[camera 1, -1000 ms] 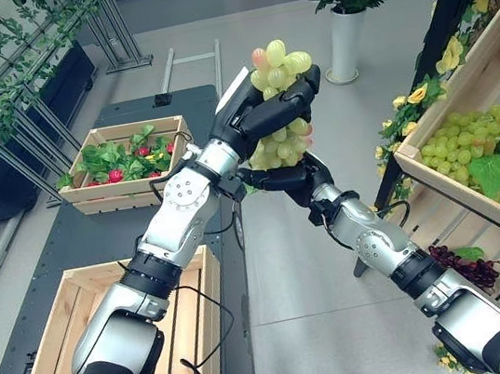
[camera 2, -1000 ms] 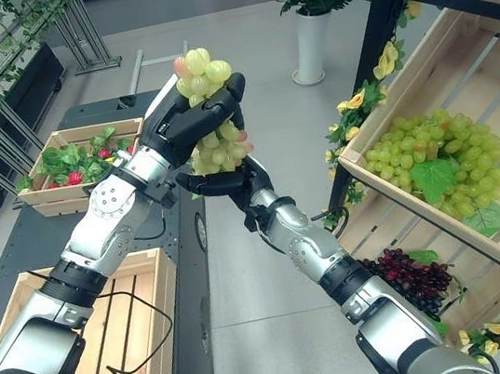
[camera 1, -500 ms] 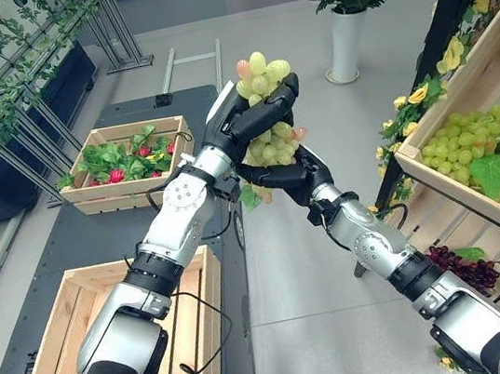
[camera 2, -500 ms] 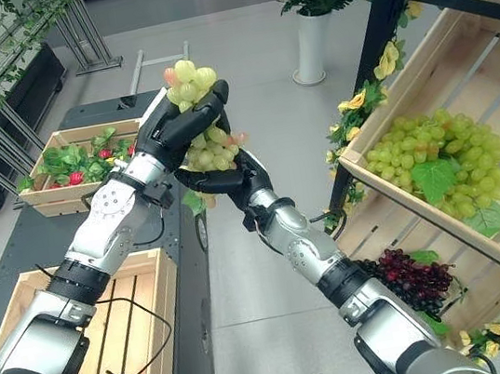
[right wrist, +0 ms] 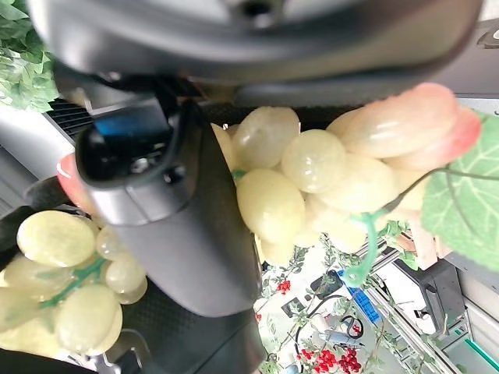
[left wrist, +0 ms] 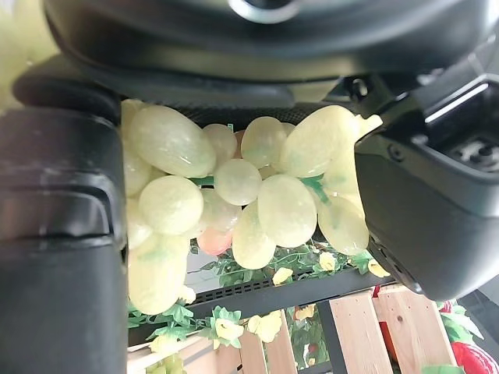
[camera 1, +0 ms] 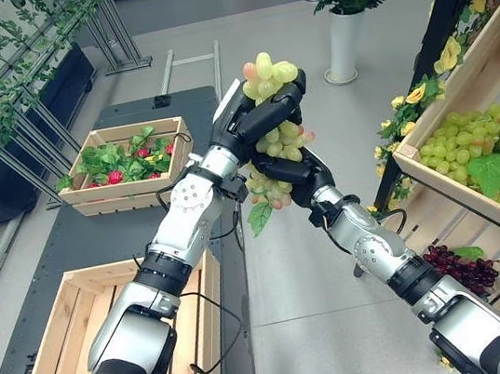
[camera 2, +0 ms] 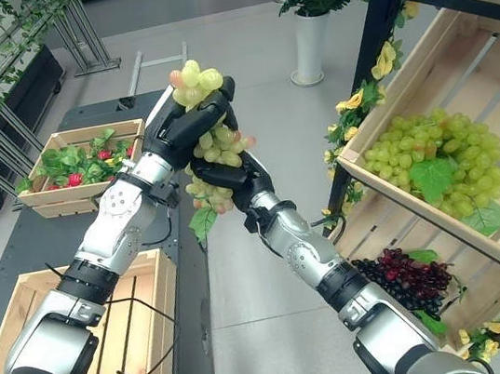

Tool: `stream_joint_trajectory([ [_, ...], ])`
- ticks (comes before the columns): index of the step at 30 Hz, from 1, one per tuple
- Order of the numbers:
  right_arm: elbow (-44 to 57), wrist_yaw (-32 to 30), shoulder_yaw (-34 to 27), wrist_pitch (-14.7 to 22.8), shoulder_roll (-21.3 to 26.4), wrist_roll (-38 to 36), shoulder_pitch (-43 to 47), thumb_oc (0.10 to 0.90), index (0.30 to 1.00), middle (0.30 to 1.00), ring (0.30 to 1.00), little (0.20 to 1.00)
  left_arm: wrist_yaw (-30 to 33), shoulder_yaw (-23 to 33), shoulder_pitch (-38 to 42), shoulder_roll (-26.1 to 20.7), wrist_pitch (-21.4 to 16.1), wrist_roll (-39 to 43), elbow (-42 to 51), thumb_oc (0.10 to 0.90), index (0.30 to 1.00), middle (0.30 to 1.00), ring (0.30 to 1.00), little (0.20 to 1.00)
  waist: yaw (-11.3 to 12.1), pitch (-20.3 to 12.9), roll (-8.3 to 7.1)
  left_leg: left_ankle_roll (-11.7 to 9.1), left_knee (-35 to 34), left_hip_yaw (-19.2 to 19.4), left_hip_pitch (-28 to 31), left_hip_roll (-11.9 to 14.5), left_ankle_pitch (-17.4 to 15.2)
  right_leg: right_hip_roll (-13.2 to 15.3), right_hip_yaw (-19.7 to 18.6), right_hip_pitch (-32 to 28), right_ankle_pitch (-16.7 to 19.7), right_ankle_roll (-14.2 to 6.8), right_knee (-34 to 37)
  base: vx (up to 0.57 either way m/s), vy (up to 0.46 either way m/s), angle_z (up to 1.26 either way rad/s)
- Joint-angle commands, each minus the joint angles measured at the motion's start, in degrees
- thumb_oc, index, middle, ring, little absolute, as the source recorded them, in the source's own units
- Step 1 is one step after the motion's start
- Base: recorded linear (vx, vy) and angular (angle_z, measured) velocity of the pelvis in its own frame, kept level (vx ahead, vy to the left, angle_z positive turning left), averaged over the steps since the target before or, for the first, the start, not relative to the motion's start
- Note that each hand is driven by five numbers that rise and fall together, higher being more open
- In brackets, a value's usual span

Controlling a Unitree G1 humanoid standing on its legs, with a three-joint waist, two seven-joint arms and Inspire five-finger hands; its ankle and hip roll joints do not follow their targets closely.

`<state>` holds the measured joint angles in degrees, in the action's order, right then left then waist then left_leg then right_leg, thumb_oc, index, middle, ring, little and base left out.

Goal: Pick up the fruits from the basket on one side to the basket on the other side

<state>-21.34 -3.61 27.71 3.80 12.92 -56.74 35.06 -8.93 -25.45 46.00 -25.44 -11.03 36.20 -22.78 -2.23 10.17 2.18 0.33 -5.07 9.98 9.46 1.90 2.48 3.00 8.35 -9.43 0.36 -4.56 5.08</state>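
Both left hand (camera 1: 254, 116) and right hand (camera 1: 293, 173) gripped the green grape bunch (camera 1: 273, 138) mid-air. Advise: release left only once right's grip is secure, then carry to the green grapes' crate on the shelf.

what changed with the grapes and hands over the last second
The green grape bunch drifted a little toward the robot's left, and its lower end with a leaf now hangs free below the hands. The left robot hand stays curled round it, and the right robot hand is closing round it. The empty wooden crate and the shelf grapes are unchanged.
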Motion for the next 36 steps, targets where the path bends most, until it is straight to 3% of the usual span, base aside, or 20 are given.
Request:
stream_joint_trajectory([
  [1,6.4,5.85,-6.08,12.85,-6.04,-1.08,6.52,0.4,0.3,0.3,0.3,0.3,3.16,2.32,7.77,0.04,-3.39,0.29,-9.34,0.4,0.3,0.3,0.3,0.3,0.0,-7.79,-0.27,-0.9,0.07,-1.46,0.02,-1.98,-6.28,-1.47,0.86,0.37,-2.44,1.79,-0.08,0.0,0.0,0.0],
  [2,6.39,5.82,-6.14,12.81,-5.99,-0.81,6.4,0.4,0.3,0.3,0.3,0.3,3.45,2.52,7.65,-0.02,-3.3,0.31,-9.32,0.511,0.467,0.467,0.467,0.467,0.0,-7.8,-0.27,-0.91,0.07,-1.44,0.04,-1.96,-6.28,-1.47,0.85,0.36,-2.43,1.79,-0.08,0.0,0.0,0.0],
  [3,6.37,5.74,-6.2,12.8,-5.94,-0.59,6.28,0.4,0.3,0.3,0.3,0.3,3.76,2.71,7.52,-0.06,-3.34,0.36,-9.37,0.56,0.54,0.54,0.54,0.54,0.0,-7.8,-0.28,-0.91,0.07,-1.43,0.04,-1.96,-6.27,-1.47,0.84,0.36,-2.43,1.79,-0.08,0.0,0.0,0.0],
  [4,6.43,5.76,-6.51,12.67,-5.78,-0.12,5.85,0.4,0.3,0.3,0.3,0.3,4.91,3.34,6.99,0.05,-3.68,-0.03,-9.38,0.8,0.9,0.9,0.9,0.9,-0.03,-7.83,-0.29,-0.9,0.07,-1.43,-0.04,-1.97,-6.25,-1.48,0.76,0.46,-2.41,1.78,-0.08,0.0,0.0,0.0],
  [11,6.66,5.93,-7.91,12.57,-4.12,1.61,2.72,0.4,0.3,0.3,0.3,0.3,13.0,6.4,4.36,-1.06,-7.77,-4.88,-10.4,0.8,0.9,0.9,0.9,0.9,-0.25,-7.88,-0.48,-0.93,0.07,-1.39,-0.06,-1.9,-6.27,-1.55,0.58,0.55,-2.39,1.72,-0.08,0.0,0.0,0.0],
  [15,7.94,8.03,-10.83,12.38,-1.59,3.59,-3.93,0.4,0.3,0.3,0.3,0.3,18.94,10.43,-0.73,-2.12,-11.36,-8.74,-10.19,0.8,0.9,0.9,0.9,0.9,-0.91,-7.71,-0.74,-0.88,0.07,-1.16,-0.05,-1.71,-6.28,-1.6,0.18,0.69,-2.36,1.69,-0.08,0.0,-0.003,-0.04],
  [21,8.87,10.04,-14.65,12.72,0.97,5.7,-10.4,0.4,0.3,0.3,0.3,0.3,22.62,14.45,-7.07,-1.52,-11.4,-11.08,-10.44,0.8,0.9,0.9,0.9,0.9,-2.14,-7.13,-0.81,-0.8,0.07,-0.48,0.26,-1.42,-6.41,-1.75,-0.62,0.81,-2.17,1.66,-0.08,0.0,0.007,-0.03],
  [28,9.36,12.56,-19.07,12.47,4.61,10.29,-17.27,0.4,0.3,0.3,0.3,0.3,22.73,17.84,-13.86,0.24,-10.97,-10.85,-11.01,0.8,0.9,0.9,0.9,0.9,-3.43,-6.84,-1.21,-0.71,0.07,0.44,0.89,-1.28,-6.66,-1.88,-1.58,0.63,-1.96,1.4,-0.08,0.0,0.012,-0.09],
  [36,15.2,17.52,-20.41,11.59,10.58,23.23,-23.14,0.4,0.3,0.3,0.3,0.3,20.2,17.48,-21.59,3.82,-10.75,-11.37,-8.71,0.8,0.9,0.9,0.9,0.9,-4.57,-6.15,-2.3,-0.3,0.07,1.2,1.13,-1.29,-6.74,-2.3,-3.3,1.01,-1.51,1.21,-0.08,-0.01,0.011,-0.13],
])
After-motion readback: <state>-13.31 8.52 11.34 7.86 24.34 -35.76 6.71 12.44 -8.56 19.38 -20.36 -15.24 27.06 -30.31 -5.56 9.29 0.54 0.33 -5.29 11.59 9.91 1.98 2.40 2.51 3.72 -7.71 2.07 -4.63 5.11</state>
